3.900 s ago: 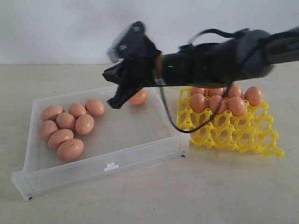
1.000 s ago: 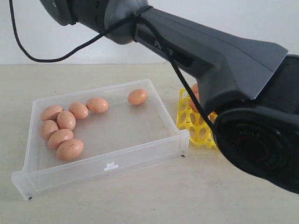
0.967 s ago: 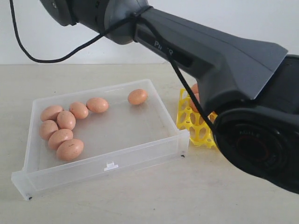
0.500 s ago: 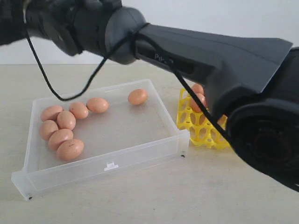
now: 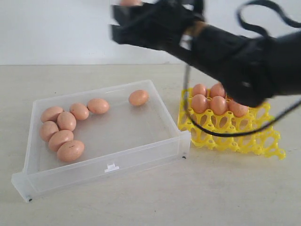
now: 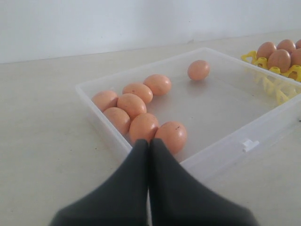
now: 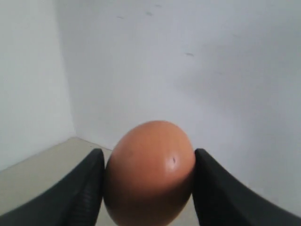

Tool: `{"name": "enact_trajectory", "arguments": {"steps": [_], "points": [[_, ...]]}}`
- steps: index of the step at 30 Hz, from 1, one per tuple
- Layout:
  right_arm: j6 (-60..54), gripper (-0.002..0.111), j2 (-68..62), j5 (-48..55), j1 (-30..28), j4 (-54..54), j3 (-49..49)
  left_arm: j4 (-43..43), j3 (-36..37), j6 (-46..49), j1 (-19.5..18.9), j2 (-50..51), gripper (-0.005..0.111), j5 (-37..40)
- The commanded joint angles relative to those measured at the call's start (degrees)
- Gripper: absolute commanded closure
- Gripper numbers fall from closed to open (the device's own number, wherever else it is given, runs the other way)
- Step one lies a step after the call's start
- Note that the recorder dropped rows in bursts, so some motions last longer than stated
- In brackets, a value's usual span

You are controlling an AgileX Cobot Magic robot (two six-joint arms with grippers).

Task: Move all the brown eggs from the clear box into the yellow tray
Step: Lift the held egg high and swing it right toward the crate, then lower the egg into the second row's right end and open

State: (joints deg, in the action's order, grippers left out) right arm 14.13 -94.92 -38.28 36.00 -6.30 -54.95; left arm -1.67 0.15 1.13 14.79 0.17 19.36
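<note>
My right gripper (image 7: 148,175) is shut on a brown egg (image 7: 149,172), one finger on each side of it. In the exterior view that gripper (image 5: 128,10) is high above the far side of the clear box (image 5: 108,167), with the held egg (image 5: 130,2) at the top edge. Several brown eggs (image 5: 66,121) cluster at the box's left end, and one egg (image 5: 138,97) lies alone near its far wall. The yellow tray (image 5: 244,141) to the right holds several eggs (image 5: 218,104) in its back cups. My left gripper (image 6: 149,142) is shut and empty, just outside the box wall (image 6: 225,150) near the cluster (image 6: 143,127).
The right arm (image 5: 235,56) with its black cable (image 5: 207,133) reaches across above the tray and the box's right end. A white wall stands behind the beige table (image 5: 188,197). The tray's corner (image 6: 294,73) shows in the left wrist view.
The right arm has risen but still reaches across above the tray. Its gripper with the egg now shows high above the box's far side. One egg of the cluster has left the box.
</note>
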Motion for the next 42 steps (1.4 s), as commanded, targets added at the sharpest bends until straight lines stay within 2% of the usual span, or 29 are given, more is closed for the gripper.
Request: {"name": "enact_trajectory", "arguments": {"steps": [1, 3, 4, 5, 7, 8, 10, 11, 12, 15, 17, 21, 31, 33, 42], "points": [[0.23, 0.109, 9.06, -0.43, -14.71, 4.05, 16.41, -0.44, -0.15, 0.03, 0.01, -0.17, 0.111, -0.02], [-0.49, 0.109, 10.73, 2.74, -22.05, 2.45, 20.26, -0.44, -0.15, 0.03, 0.01, -0.17, 0.111, -0.02], [-1.6, 0.109, 11.0, 4.91, -25.63, -0.26, 21.5, -0.44, -0.15, 0.03, 0.01, -0.17, 0.111, -0.02], [0.59, 0.109, 10.84, 9.05, -31.66, -6.0, 21.97, -0.44, -0.15, 0.03, 0.01, -0.17, 0.111, -0.02], [8.87, 0.109, 9.18, 5.29, -38.05, -13.17, 21.97, -0.44, -0.15, 0.03, 0.01, -0.17, 0.111, -0.02], [16.62, 0.109, 7.28, 1.5, -42.54, -26.76, 21.3, -0.44, -0.15, 0.03, 0.01, -0.17, 0.111, -0.02], [44.46, 0.109, 2.35, -2.42, -49.99, -64.37, 15.81, -0.44, -0.15, 0.03, 0.01, -0.17, 0.111, -0.02], [54.66, 0.109, -0.83, -6.09, -51.94, -77.47, 12.38, -0.44, -0.15, 0.03, 0.01, -0.17, 0.111, -0.02], [57.79, 0.109, -3.0, -8.74, -53.12, -80.66, 10.26, -0.44, -0.15, 0.03, 0.01, -0.17, 0.111, -0.02], [56.25, 0.109, -7.37, -9.79, -54.28, -81.22, 6.93, -0.44, -0.15, 0.03, 0.01, -0.17, 0.111, -0.02], [46.14, 0.109, -11.11, -6.41, -54.17, -81.3, 6.28, -0.44, -0.15, 0.03, 0.01, -0.17, 0.111, -0.02], [33.0, 0.109, -15.18, -6.17, -54.17, -69.97, 6.28, -0.44, -0.15, 0.03, 0.01, -0.17, 0.111, -0.02], [28.54, 0.107, -15.8, -7.93, -54.17, -64.4, 6.28, -0.44, -0.15, 0.03, 0.01, -0.17, 0.111, -0.02], [28.54, 0.102, -15.8, -7.93, -54.17, -64.4, 6.28, -0.44, -0.15, 0.03, 0.01, -0.17, 0.111, -0.02], [28.98, 0.054, -15.8, -10.29, -54.17, -64.56, 6.28, -0.44, -0.15, 0.03, 0.01, -0.17, 0.111, -0.02]]}}
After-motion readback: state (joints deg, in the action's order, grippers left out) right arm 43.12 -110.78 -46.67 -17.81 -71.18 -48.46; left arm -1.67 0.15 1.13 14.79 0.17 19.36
